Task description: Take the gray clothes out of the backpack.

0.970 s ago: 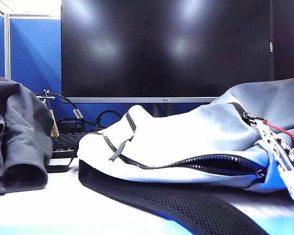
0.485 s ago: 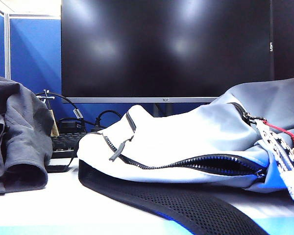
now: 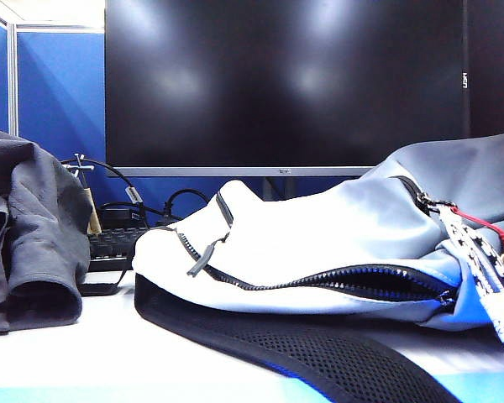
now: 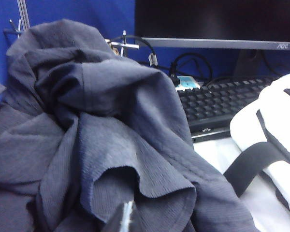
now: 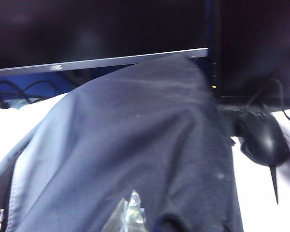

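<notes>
Exterior view: gray clothes (image 3: pixel 25 235) heaped on tabletop (image 3: pixel 109 353) at left, out of backpack (image 3: pixel 319 243); matte dark knit, crumpled, tube sleeve opening facing camera. Backpack pale gray-white, lying on side, black zipper open, black mesh strap (image 3: pixel 319 353) in front. Left pincer (image 4: pixel 125 220) closed, empty, just over clothes. Right pincer (image 5: pixel 130 212) closed, empty, near backpack fabric.

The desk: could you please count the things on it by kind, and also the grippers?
Gray clothes, lying outside the bag: 1
Backpack, zipper open: 1
Monitors: 2
Keyboard: 1
Mouse: 1
Grippers, both shut and empty: 2, left gripper, right gripper
Total: 8
</notes>
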Controlling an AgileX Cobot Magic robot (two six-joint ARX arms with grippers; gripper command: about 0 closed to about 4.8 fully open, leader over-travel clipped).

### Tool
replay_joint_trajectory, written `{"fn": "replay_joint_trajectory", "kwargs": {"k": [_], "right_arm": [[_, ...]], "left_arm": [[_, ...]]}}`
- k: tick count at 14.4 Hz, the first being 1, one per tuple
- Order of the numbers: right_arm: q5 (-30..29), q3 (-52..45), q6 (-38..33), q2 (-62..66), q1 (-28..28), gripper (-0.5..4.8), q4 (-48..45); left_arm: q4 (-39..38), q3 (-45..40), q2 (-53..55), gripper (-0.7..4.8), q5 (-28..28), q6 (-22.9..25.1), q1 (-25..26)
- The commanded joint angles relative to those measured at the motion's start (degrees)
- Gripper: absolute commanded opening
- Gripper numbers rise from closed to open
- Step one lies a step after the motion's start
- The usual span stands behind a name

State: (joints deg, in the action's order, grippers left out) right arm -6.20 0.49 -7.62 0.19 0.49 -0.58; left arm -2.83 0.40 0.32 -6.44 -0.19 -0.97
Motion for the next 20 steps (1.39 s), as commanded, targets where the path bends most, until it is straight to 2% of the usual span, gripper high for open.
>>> {"fn": "replay_joint_trajectory", "kwargs": {"k": [1, 9, 20], "right_arm": [[-0.33, -0.46, 2.25, -0.09, 0.0, -0.05, -0.98], [0.11, -0.44, 5.79, -0.09, -0.04, -0.06, -1.07], [0.07, -0.44, 5.77, -0.09, -0.04, -0.05, -0.94]], "left_arm": [[0.31, 0.04, -0.13, -0.05, -0.22, 0.66, 0.02], [0.31, 0.04, -0.13, -0.05, -0.26, 0.81, 0.02], [0.31, 0.04, -0.13, -0.05, -0.26, 0.81, 0.02]]}}
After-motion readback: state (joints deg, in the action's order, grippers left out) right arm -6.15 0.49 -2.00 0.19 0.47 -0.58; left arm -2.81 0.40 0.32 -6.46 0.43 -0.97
